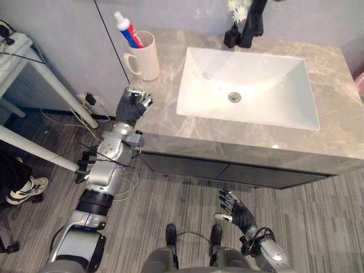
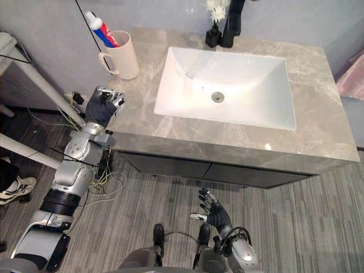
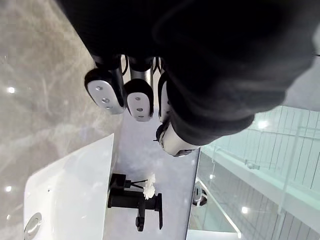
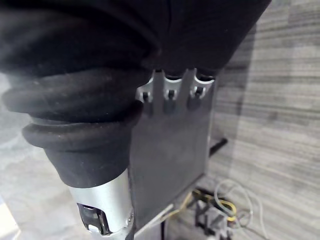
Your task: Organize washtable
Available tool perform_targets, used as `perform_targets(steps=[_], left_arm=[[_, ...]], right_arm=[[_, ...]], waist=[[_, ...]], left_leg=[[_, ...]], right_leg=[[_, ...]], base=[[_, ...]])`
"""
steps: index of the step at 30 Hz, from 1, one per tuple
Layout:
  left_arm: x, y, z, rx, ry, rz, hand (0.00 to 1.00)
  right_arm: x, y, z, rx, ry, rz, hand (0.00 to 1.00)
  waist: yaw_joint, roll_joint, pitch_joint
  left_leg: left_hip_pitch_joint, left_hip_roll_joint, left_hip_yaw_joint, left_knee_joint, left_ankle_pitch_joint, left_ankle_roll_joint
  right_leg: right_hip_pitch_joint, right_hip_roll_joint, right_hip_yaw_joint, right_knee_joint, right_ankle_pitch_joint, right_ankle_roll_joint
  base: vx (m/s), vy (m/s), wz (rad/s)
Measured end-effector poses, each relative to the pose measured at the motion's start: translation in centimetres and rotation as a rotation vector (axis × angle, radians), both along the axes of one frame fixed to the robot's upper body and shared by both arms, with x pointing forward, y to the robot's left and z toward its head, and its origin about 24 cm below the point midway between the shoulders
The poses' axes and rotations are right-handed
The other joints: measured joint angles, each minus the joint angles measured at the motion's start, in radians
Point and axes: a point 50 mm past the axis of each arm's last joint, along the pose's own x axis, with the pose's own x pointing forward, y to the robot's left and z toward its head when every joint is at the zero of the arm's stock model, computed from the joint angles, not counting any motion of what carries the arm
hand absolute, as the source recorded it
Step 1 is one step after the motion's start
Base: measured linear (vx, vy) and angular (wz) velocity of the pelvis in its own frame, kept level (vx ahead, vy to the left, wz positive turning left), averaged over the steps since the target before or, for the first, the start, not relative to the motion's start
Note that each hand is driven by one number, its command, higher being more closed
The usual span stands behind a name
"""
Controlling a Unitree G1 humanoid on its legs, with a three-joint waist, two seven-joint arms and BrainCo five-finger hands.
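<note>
Hovering at the bench corner, little left to tidy

My left hand (image 1: 132,107) is raised at the front left edge of the bench (image 1: 335,131), just short of the cream mug (image 1: 145,57) and not touching it. Its fingers (image 3: 139,99) are curled in on themselves and hold nothing. My right hand (image 1: 234,209) hangs low over the striped floor (image 1: 318,227), well away from the bench, with its fingers spread wide and empty.

The mug stands upright at the back left corner of the bench. The toothpaste tube (image 1: 127,28) leans inside it, cap end up. The white basin (image 1: 250,85) looks bare apart from its drain. Behind it stand the black faucet (image 1: 253,23) and, beside that, a small dark vase (image 1: 231,37) with a white flower.

I see nothing lying loose on the stone. With the tube already in the mug, I judge the tidying mostly or wholly done. At most the mug may want nudging back from the edge, and that would fall to my left hand, the nearer one. I cannot tell whether the mug holds anything else.
</note>
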Motion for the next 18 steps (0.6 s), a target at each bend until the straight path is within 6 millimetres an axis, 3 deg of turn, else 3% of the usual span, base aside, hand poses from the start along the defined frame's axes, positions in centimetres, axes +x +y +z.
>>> perform_targets(steps=[5, 8, 13, 18], left_arm=[[0.8, 2.5, -1.7, -0.032, 0.101, 0.145, 1.0], [1.8, 3.3, -1.5, -0.037, 0.127, 0.212, 1.0], [4.3, 3.9, 1.3, -0.013, 0.109, 0.279, 1.0], [5.7, 5.1, 5.8, 0.004, 0.037, 0.34, 1.0]], right_arm=[[-0.1, 0.0, -0.1, 0.004, 0.009, -0.01, 0.0], [-0.1, 0.1, -0.2, 0.001, 0.012, -0.008, 0.0], [-0.4, 0.3, -0.3, 0.0, 0.02, -0.003, 0.0], [-0.6, 0.7, -0.3, 0.014, 0.023, -0.005, 0.0]], waist=[[-0.007, -0.001, -0.022], [-0.009, -0.007, -0.027], [-0.009, -0.023, -0.036], [-0.021, -0.063, -0.014]], left_leg=[[0.011, 0.001, -0.011, -0.014, 0.004, -0.005], [0.006, 0.001, -0.017, -0.015, 0.008, -0.008], [-0.017, 0.002, -0.018, -0.014, 0.019, -0.008], [-0.044, 0.006, -0.012, 0.0, 0.02, -0.008]], right_leg=[[0.007, 0.002, -0.005, -0.003, 0.0, 0.0], [0.006, 0.003, -0.015, -0.003, 0.0, -0.001], [-0.013, 0.003, -0.022, 0.001, 0.0, -0.001], [-0.047, 0.006, -0.005, 0.013, 0.001, -0.002]], base=[[0.0, 0.001, 0.01], [0.0, 0.003, 0.1], [0.0, 0.003, 0.04], [0.01, 0.005, -0.08]])
